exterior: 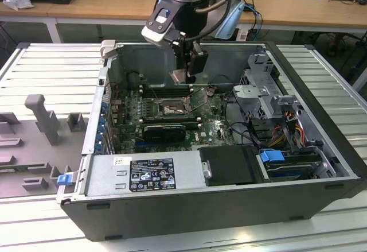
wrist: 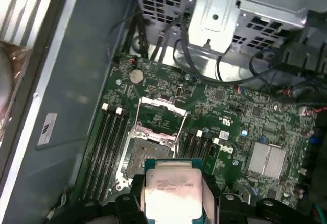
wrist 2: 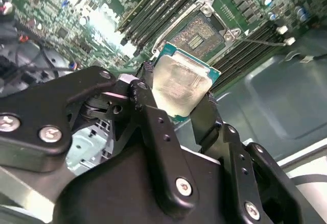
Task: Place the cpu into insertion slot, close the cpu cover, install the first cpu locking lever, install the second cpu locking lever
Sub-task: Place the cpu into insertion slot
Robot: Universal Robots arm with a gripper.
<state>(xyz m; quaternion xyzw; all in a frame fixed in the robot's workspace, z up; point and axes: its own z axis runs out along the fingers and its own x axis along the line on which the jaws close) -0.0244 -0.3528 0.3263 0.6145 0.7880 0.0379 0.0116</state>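
My gripper (exterior: 183,74) hangs inside the open computer case, shut on the cpu (wrist 2: 181,83), a small square chip with a pale metal face. Both wrist views show the chip clamped by its edges between the two black fingers (wrist 2: 148,106). The cpu (wrist: 171,188) is in the air, above and a little to one side of the insertion slot (wrist: 148,150), and apart from it. The square black slot (exterior: 172,108) lies uncovered on the green board. The cpu cover (wrist: 162,113) stands swung up at one edge of the slot. A thin wire lever (wrist: 179,132) runs along the slot's side.
Long memory slots (wrist: 110,142) flank the socket on both sides. A long black card (exterior: 163,130) lies just in front of it. A metal drive cage (exterior: 264,85) with cables fills the exterior view's right, with a black drive box (exterior: 229,166) and the power supply (exterior: 143,174) at the front.
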